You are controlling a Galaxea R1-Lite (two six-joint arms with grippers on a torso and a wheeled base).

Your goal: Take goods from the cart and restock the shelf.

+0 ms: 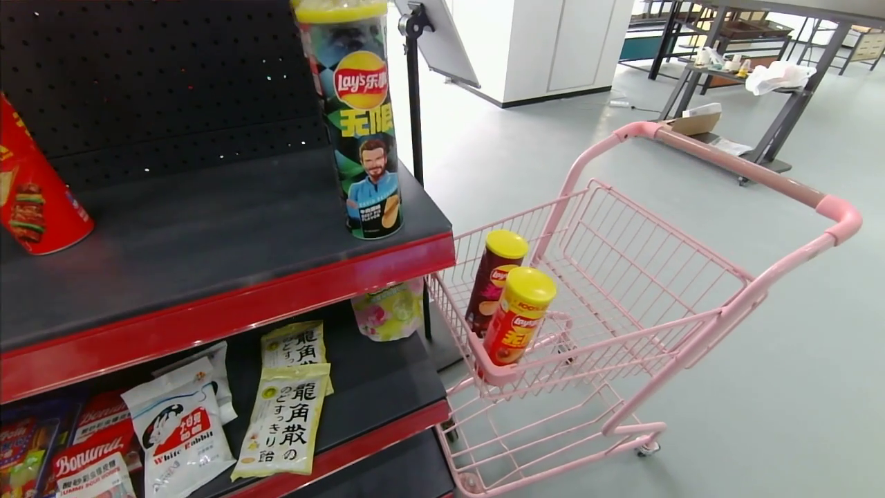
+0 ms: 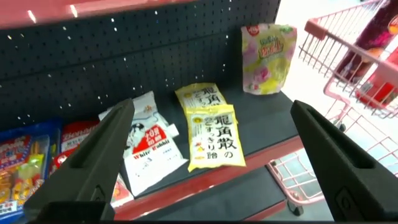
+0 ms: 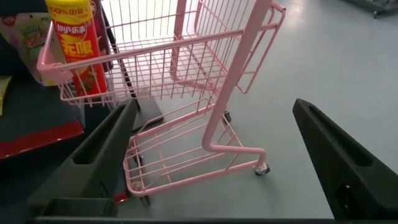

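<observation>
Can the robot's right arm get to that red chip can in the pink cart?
Probably yes. The right gripper is open, and the red can stands upright at a corner of the open-topped cart with nothing over it. A darker can stands close beside it.

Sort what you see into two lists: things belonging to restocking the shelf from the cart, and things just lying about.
For the job: pink cart; dark chip can and red chip can standing in it; top shelf; tall chip can already on that shelf.
Lying about: sweet bags on the lower shelf; pastel bag at its end; tables and white cabinet behind.
</observation>
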